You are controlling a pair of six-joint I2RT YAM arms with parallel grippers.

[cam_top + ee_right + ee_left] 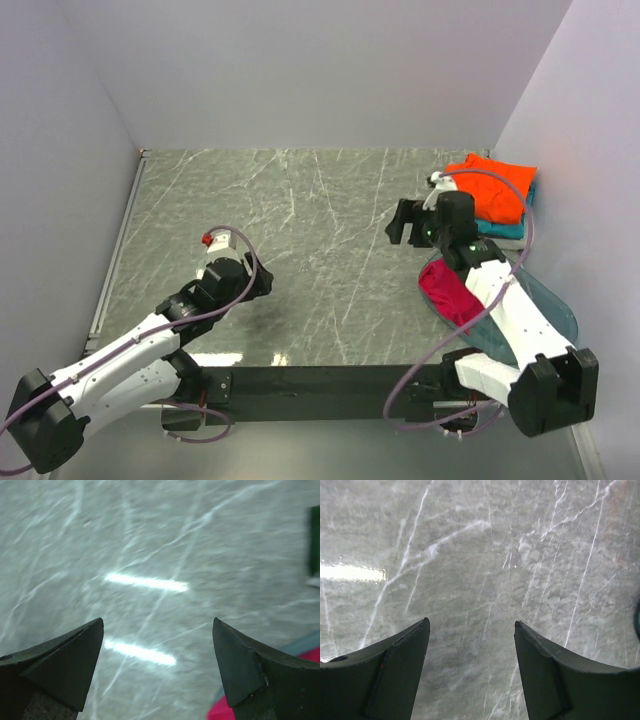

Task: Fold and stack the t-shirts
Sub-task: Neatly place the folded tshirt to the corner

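Plainly, left end effector [470, 625] and right end effector [157, 622] gape; orange t-shirt [495, 186] lies crosswise.

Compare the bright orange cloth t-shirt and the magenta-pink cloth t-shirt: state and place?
The bright orange cloth t-shirt lies folded; the magenta-pink cloth t-shirt looks bunched. Orange tops a teal t-shirt; magenta sits in the clear bluish plastic tub. Orange shows nearly whole; magenta is partly behind the right arm. Shared: right side, neither gripped.
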